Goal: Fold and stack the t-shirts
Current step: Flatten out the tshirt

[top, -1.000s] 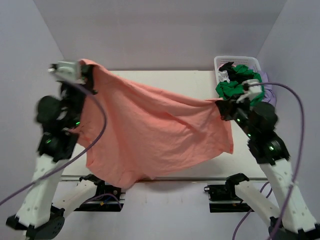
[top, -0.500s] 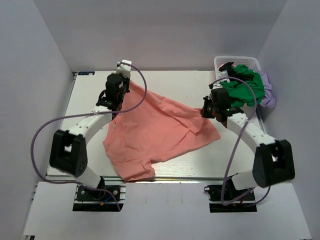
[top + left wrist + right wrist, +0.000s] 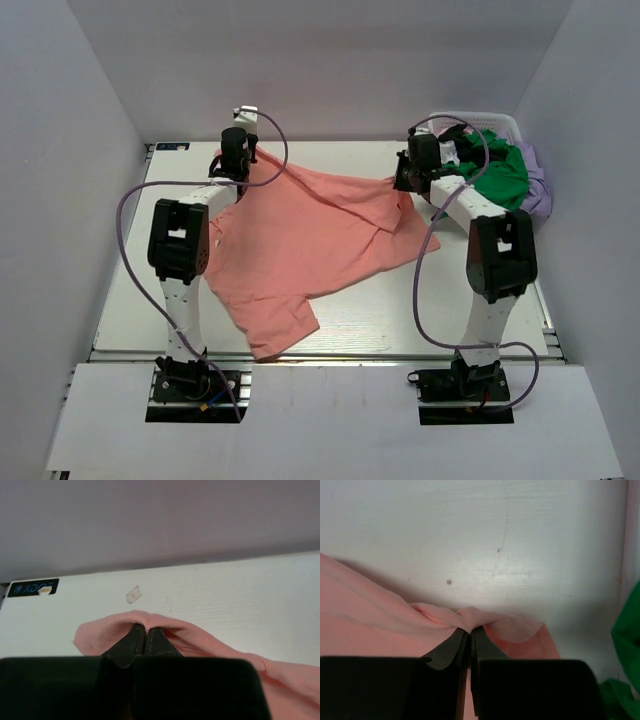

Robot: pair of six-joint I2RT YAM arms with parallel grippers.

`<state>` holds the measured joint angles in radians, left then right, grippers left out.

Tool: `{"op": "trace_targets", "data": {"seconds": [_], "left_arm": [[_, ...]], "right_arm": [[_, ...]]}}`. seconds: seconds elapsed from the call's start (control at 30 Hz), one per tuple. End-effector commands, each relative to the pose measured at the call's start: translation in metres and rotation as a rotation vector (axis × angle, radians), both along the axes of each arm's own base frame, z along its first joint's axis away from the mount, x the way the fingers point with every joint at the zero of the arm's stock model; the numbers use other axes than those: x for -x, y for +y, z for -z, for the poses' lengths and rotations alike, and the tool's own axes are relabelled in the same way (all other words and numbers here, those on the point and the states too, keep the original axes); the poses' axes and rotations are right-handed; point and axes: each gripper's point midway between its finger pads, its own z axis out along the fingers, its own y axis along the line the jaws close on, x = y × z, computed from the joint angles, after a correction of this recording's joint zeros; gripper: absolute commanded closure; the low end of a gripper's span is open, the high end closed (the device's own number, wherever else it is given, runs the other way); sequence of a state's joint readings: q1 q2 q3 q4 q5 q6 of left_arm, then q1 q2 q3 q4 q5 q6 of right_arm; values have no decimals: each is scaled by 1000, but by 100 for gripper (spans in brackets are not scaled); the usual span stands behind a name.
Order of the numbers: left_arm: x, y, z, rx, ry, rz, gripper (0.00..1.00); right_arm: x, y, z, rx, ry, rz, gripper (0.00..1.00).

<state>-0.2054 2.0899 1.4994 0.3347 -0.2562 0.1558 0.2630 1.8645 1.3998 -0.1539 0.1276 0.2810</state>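
While you count what lies before you, note one salmon-pink t-shirt [image 3: 300, 240] spread out on the white table [image 3: 440, 300], wrinkled and lying at a slant. Its far edge runs between your two arms and its near left part reaches close to the table's near edge. Your left gripper [image 3: 145, 628] has its fingers pressed together on a raised fold at the shirt's far left corner, and the cloth bulges up over the fingertips. Your right gripper [image 3: 470, 629] is clamped the same way on a bunched fold at the far right corner, close beside the basket. Both arms are stretched toward the far wall, and one purple cable loops from each. At the far right corner stands one white lattice basket [image 3: 440, 122]. It holds one bright green t-shirt [image 3: 500, 175] heaped on top and one lilac t-shirt [image 3: 540, 195] spilling over the right rim. One dark piece of cloth [image 3: 455, 133] sits at the far side of the basket, too bunched to tell what garment it is. That makes at least five pieces of cloth in all, one on the table and at least four at the basket, a white one among them. As for writing, one dark label [image 3: 32, 587] with pale blue characters sits at the table's far left corner; you cannot read it from here. One small pale scrap of tape [image 3: 133, 595] lies just beyond the pinched fold.
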Motion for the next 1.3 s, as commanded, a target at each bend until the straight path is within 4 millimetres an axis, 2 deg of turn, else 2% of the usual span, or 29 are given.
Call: {"op": "trace_targets", "data": {"seconds": [0.0, 0.03, 0.07, 0.1, 0.13, 0.17, 0.2, 0.23, 0.27, 0.33, 0.37, 0.4, 0.43, 0.47, 0.5, 0.53, 0.57, 0.63, 0.67, 0.7, 0.77, 0.8, 0.87, 0.9, 0.93, 1.13, 1.17, 1.2, 1.27], "left_arm": [[-34, -13, -28, 64, -106, 53, 100], [-47, -10, -40, 86, -137, 42, 95], [-55, -12, -35, 100, -130, 39, 78], [-65, -15, -5, 121, -82, 33, 39], [-80, -14, -30, 149, -129, 32, 1], [-84, -15, -20, 162, -80, 25, 0], [-89, -17, -19, 179, -71, 22, 0], [-96, -19, -28, 209, -91, 19, 0], [-97, -20, -33, 223, -93, 17, 0], [-92, -22, -41, 240, -91, 26, 0], [-85, -21, -65, 244, -112, 29, 0], [-79, -20, -73, 252, -110, 27, 0], [-70, -19, -67, 261, -77, 21, 0], [-62, -18, -72, 269, -64, 17, 0], [-45, -15, -99, 280, -70, 16, 0], [-30, -17, -78, 274, -2, 31, 0], [-18, -19, -77, 308, 23, 32, 0], [21, -27, -66, 334, 109, 69, 0], [35, -32, -61, 366, 137, 63, 0], [57, -33, -26, 373, 224, 67, 0], [98, -41, 1, 482, 318, 80, 0], [111, -47, 11, 512, 344, 104, 0], [129, -51, 13, 562, 357, 142, 0], [137, -37, 31, 553, 379, 78, 0], [146, -30, 46, 547, 426, 22, 0], [176, -5, 84, 535, 526, -164, 0], [180, 2, 88, 546, 521, -193, 0], [181, 2, 90, 546, 520, -192, 0], [183, 2, 91, 548, 512, -190, 0]], "right_arm": [[-48, -5, -21, 19, -95, 15, 94], [-55, -13, 12, 41, -31, 46, 89], [-71, -10, 0, 27, -62, 58, 81], [-88, -8, -21, 1, -99, 56, 70], [-91, -9, 20, 11, -8, 55, 46], [-110, -4, -10, -9, -68, 42, 37], [-118, 3, -31, -30, -88, 15, 28], [-118, 8, -25, -8, -73, -34, 14], [-120, 8, -38, -9, -97, -51, 10], [-111, 14, -50, -11, -115, -98, 10], [-99, 13, -52, -3, -109, -112, 10], [-86, 15, -58, -18, -114, -143, 10], [-74, 17, -44, -23, -81, -163, 10], [-63, 17, -71, -31, -122, -174, 10], [-49, 14, -51, -32, -64, -172, 10], [-35, 12, -35, -35, -14, -174, 10], [-22, 19, -40, -63, -7, -207, 10], [8, 17, -12, -77, 79, -214, 10], [17, 19, -14, -96, 82, -239, 10], [29, 18, -6, -103, 108, -244, 10], [43, 14, 10, -107, 146, -243, 10], [49, 11, 20, -97, 172, -230, 10], [57, 10, 35, -96, 215, -233, 10], [54, 10, 36, -91, 219, -231, 10], [57, 10, 50, -92, 257, -226, 10], [79, 12, 81, -146, 364, -211, 10], [81, 11, 80, -144, 360, -204, 10], [97, 6, 95, -143, 406, -180, 10], [104, 4, 94, -144, 402, -167, 10]]}}
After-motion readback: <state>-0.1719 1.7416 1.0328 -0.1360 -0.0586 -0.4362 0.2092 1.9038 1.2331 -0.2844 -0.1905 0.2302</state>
